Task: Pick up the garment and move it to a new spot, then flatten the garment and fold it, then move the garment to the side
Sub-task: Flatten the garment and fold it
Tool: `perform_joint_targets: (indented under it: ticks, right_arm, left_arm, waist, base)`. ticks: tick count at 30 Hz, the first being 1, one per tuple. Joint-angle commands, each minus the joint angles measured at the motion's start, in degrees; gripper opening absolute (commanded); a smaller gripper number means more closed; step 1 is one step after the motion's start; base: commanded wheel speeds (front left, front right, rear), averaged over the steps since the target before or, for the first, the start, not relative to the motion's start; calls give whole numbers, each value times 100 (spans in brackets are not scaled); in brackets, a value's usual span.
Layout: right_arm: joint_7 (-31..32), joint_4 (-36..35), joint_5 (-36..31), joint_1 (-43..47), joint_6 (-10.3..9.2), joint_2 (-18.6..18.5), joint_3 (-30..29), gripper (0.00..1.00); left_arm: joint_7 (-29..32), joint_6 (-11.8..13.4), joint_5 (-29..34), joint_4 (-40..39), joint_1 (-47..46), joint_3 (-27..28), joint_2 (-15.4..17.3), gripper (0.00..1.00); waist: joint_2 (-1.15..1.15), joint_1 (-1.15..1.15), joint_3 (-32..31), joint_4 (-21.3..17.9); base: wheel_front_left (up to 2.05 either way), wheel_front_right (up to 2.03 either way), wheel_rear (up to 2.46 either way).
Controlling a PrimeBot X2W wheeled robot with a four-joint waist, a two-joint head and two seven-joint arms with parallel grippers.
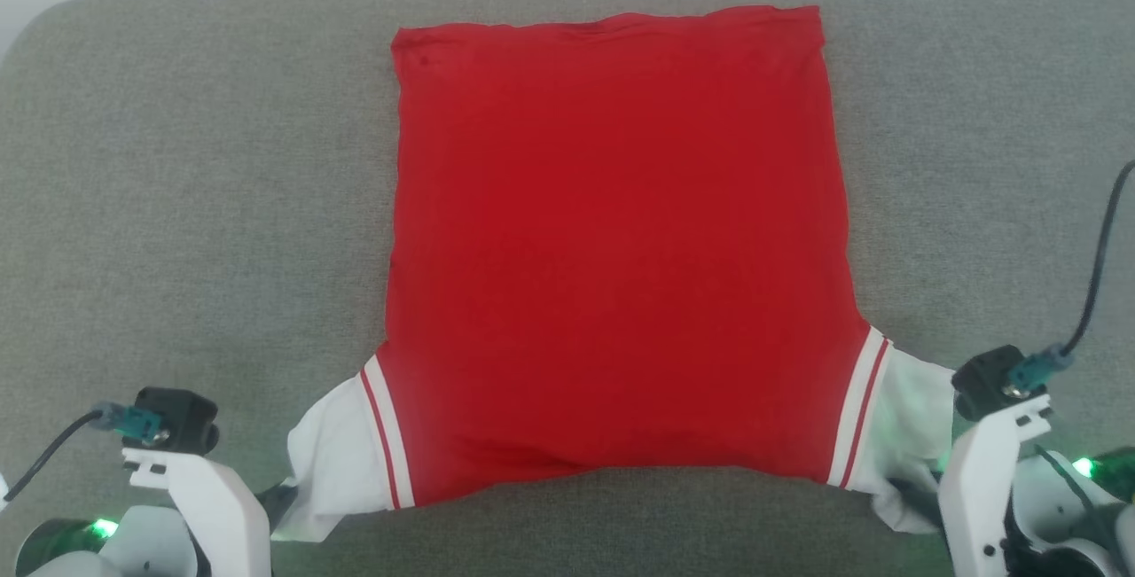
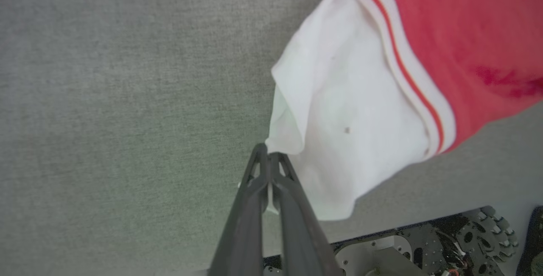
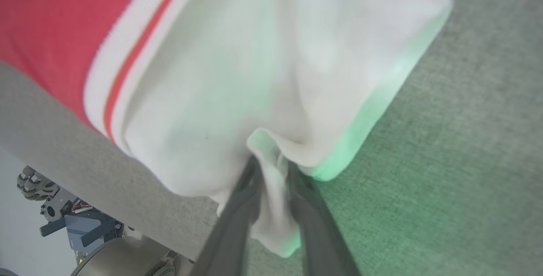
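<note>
At the near sleeves of the garment (image 1: 612, 240), my left gripper (image 2: 268, 157) pinches cloth; my right gripper (image 3: 273, 170) straddles cloth narrowly, hold unclear

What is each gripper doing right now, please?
Left gripper: closed on a white sleeve end of the garment.
Right gripper: slightly parted around the garment's other sleeve; grip cannot be told.
</note>
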Motion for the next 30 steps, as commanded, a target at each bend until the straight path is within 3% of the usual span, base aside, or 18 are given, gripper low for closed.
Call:
perform_joint_targets:
  ticks: [1, 5, 10, 16, 20, 23, 30]
  right_arm:
    - [-72, 253, -59, -74, -19, 49, 62, 100]
    - [-163, 159, 20, -218, -21, -37, -41, 100]
    - [-173, -615, 162, -382, -9, 54, -380, 100]
    - [-780, -1175, -438, -1381, -7, 194, -718, 100]
    - [-1364, -561, -795, -2469, -7, 272, -578, 100]
    - [-1612, 281, -941, -3317, -8, 211, -436, 100]
    - [-1492, 2218, -1101, -4749, -7, 10, -101, 100]
  left_arm:
    - [-29, -41, 68, 57, -81, -8, -37, 0]
    - [-79, -84, 89, 152, -145, -1, -116, 0]
    - [-152, -103, 68, 118, -160, 33, -181, 0]
    - [-202, -150, 160, 54, -312, 23, -312, 0]
    - [-240, -229, 198, 69, -514, 5, -455, 0]
    - [-204, -339, 289, 93, -703, -71, -594, 0]
    - [-127, -602, 474, 304, -1133, -275, -990, 0]
  waist:
    - [0, 0, 13, 2]
    - [0, 0, 42, 3]
    - [0, 0, 137, 42]
    - [0, 0, 415, 187]
    - [0, 0, 645, 367]
    - [0, 0, 817, 589]
    - [0, 0, 1087, 1117]
  base:
    - [0, 0, 0]
    - [0, 0, 0]
    - [0, 0, 0]
    - [0, 0, 0]
    - [0, 0, 0]
    - [0, 0, 0]
    - [0, 0, 0]
